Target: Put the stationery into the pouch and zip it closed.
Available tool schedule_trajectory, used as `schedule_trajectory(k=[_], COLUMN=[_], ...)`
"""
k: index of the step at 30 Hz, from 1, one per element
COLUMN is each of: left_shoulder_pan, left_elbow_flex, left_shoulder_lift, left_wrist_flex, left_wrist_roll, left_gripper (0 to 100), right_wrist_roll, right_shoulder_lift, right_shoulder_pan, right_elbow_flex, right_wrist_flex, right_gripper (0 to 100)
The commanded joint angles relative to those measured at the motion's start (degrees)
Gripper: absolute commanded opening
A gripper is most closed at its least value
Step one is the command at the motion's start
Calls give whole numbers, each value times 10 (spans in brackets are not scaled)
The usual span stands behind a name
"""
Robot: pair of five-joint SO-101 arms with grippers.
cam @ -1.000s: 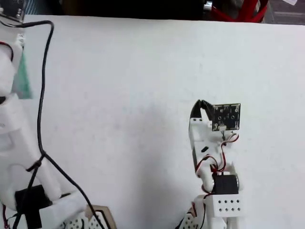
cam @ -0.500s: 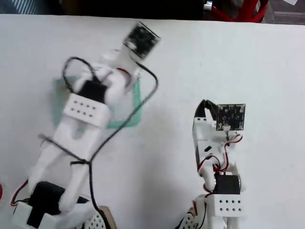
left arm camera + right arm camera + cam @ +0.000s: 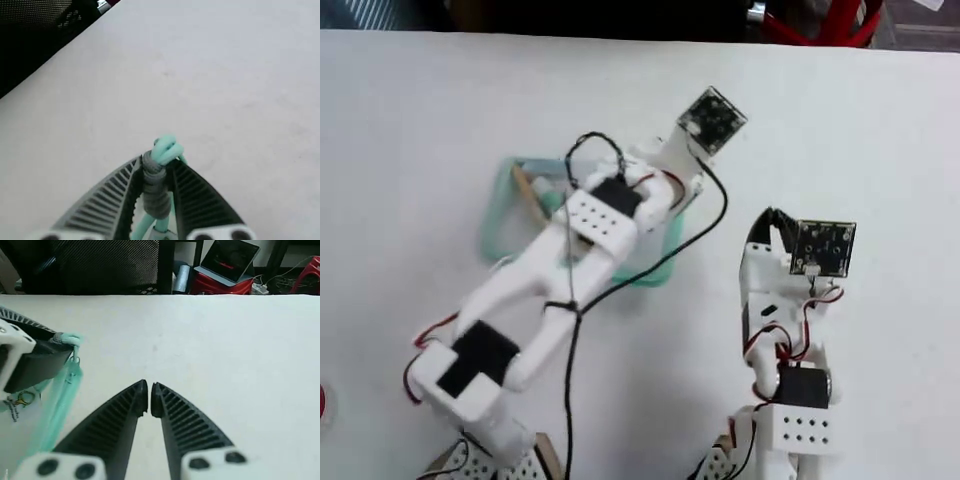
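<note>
A clear pouch (image 3: 505, 215) with teal edging is left of the table's middle, its right end lifted by my left gripper, and a tan stick (image 3: 526, 190) shows inside it. My left arm (image 3: 600, 215) stretches across it. In the left wrist view my left gripper (image 3: 156, 161) is shut on the pouch's zipper pull (image 3: 164, 147), a teal cord with a grey wrap. My right gripper (image 3: 149, 387) stands shut and empty just above the bare table to the right of the pouch (image 3: 47, 407); its black finger (image 3: 760, 228) shows from above. Off to its side I see the left gripper (image 3: 35, 357) with the zipper pull (image 3: 71, 340).
A wooden block (image 3: 546, 455) sits at the front edge beside the left arm's base, and a red object (image 3: 322, 400) peeks in at the left edge. A black cable (image 3: 705, 215) loops from the left wrist. Bare table (image 3: 880, 130) stretches on the right and at the back.
My left arm has swung from the table's left edge toward the middle, dragging the pouch to the right with it. The right arm has shifted slightly to the right.
</note>
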Motion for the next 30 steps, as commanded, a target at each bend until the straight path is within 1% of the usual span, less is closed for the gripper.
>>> schedule_trajectory(k=[1, 4, 6, 9, 12, 14, 15, 18, 19, 22, 25, 28, 30], left_shoulder_pan=[48, 82, 93, 89, 83, 82, 81, 73, 69, 66, 65, 59, 52], left_elbow_flex=[-80, -125, -172, -275, -382, -450, -484, -578, -609, -689, -746, -790, -830], left_shoulder_lift=[15, 33, 53, 107, 177, 213, 225, 245, 250, 259, 265, 263, 256], left_wrist_flex=[-17, -11, 12, 69, 142, 209, 244, 334, 357, 424, 474, 515, 550], left_wrist_roll=[8, 8, 8, 8, 8, 9, 20, 120, 137, 123, 98, 49, -9], left_gripper=[23, 23, 23, 23, 29, 68, 97, 168, 185, 202, 204, 203, 196], right_wrist_roll=[-5, -5, -19, -73, -69, -70, -70, -70, -70, -70, -70, -70, -70], right_shoulder_lift=[-4, -5, -5, -5, -5, -5, -5, -5, -5, -5, -5, -5, -5], right_shoulder_pan=[5, 11, 29, 60, 66, 66, 66, 66, 66, 66, 66, 66, 66], right_elbow_flex=[8, 13, 12, 11, 11, 11, 12, 13, 13, 13, 13, 13, 14], right_wrist_flex=[-38, -48, -49, -50, -50, -50, -50, -50, -50, -50, -50, -50, -50], right_gripper=[19, 19, 19, 19, 19, 19, 19, 19, 19, 19, 19, 19, 19])
